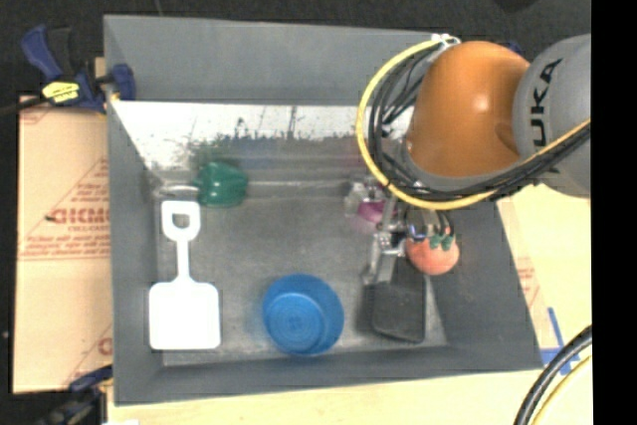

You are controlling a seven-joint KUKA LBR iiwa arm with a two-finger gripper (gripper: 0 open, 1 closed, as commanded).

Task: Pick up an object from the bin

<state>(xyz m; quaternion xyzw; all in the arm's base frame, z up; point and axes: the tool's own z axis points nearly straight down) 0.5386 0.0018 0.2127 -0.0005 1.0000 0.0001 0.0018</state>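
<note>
Gripper (384, 262) is low in the bin (495, 286), w/ right wall close beside it and bare floor open to its left. Dark grey block (398, 314) sits just under its tip, by front wall. Orange-pink ball (435, 256) is right of it, blue bowl (302, 315) left. Open or closed: can't tell.

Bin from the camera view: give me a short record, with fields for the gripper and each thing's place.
bin: grey metal bin
gripper: gripper, right side, over the black rectangular block's rear edge
beside gripper: orange round toy fruit, right; small purple piece, behind
front middle: blue round plastic cup
left: white plastic toy shovel, flat
back left: green rounded toy vegetable
held: cannot tell
</note>
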